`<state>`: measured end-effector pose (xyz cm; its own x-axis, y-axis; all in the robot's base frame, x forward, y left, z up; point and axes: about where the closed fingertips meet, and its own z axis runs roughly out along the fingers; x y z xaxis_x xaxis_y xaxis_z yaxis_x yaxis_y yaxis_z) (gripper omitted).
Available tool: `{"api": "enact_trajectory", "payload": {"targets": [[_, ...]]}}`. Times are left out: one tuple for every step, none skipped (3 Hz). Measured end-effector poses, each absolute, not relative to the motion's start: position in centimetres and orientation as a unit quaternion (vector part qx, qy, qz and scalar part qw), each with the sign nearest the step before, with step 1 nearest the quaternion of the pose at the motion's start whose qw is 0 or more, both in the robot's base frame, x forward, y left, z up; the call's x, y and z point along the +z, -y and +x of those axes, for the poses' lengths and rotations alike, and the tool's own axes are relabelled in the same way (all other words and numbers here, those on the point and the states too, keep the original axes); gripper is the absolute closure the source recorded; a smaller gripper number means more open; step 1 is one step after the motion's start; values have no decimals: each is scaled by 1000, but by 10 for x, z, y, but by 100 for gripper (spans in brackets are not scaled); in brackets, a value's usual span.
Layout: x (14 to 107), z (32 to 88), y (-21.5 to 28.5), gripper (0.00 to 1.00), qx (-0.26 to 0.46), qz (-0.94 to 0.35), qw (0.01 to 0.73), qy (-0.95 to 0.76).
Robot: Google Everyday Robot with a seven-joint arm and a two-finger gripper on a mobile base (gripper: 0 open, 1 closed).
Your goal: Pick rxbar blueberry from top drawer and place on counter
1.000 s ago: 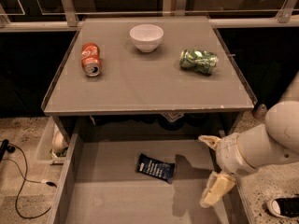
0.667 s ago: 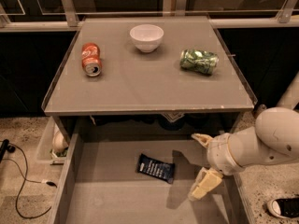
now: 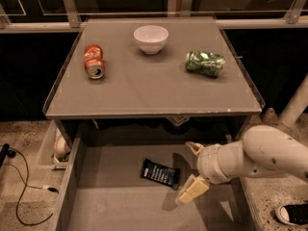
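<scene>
Hand (image 3: 191, 171) low inside the top drawer (image 3: 115, 208), fingers (image 3: 191, 190) spread wide apart, gripping nothing.

Looks like the approach step, no grasp made yet. Hovers just right of the rxbar blueberry (image 3: 160, 173), lying flat on the drawer bottom near the middle. One finger toward the back, the other toward the front, close by the right end of the bar. Cannot tell whether any fingertip touches the wrapper. Next, probably: shift a little left to bring the bar between the fingers, lower, close on the thin wrapper, then lift and carry up to the counter (image 3: 144, 88). Bare surface along the front edge, nearer than the red can (image 3: 94, 60), white bowl (image 3: 151, 37) and crushed green can (image 3: 205, 63).
</scene>
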<state>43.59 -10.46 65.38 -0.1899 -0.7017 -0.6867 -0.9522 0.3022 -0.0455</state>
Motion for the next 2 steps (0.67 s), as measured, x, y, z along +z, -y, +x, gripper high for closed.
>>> {"api": "enact_trajectory", "payload": {"targets": [[636,434,85,0,191,-562,312,-742],[619,431,69,0,171,-576,308,-738]]}}
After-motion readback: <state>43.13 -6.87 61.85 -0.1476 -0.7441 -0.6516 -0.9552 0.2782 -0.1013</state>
